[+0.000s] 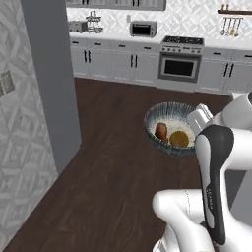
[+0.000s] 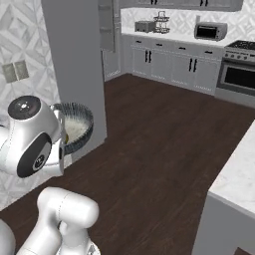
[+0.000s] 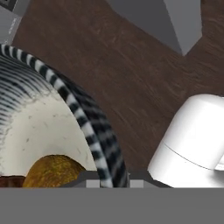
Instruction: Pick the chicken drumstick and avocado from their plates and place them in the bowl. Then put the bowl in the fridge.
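- The end effector [image 3: 107, 181] was closed on the rim of the bowl [image 1: 162, 114], held above the wooden floor [image 1: 113, 162].
- The avocado [image 1: 179, 139] and, probably, the chicken drumstick [image 1: 161, 131] lay inside.
- The arm [image 1: 214, 167] hid the near rim.

Oven [image 1: 179, 67], toaster oven [image 1: 143, 29], white cabinets [image 1: 120, 63]

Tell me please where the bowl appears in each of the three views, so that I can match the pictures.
Left base view: the bowl is right of centre, held above the dark floor, with the avocado and drumstick inside.
Right base view: at the left edge, partly behind the arm's white joint, beside the tall grey panel.
Hand view: in the left half, its striped rim curving down to the bottom.
Shared landmark: the tall grey panel.
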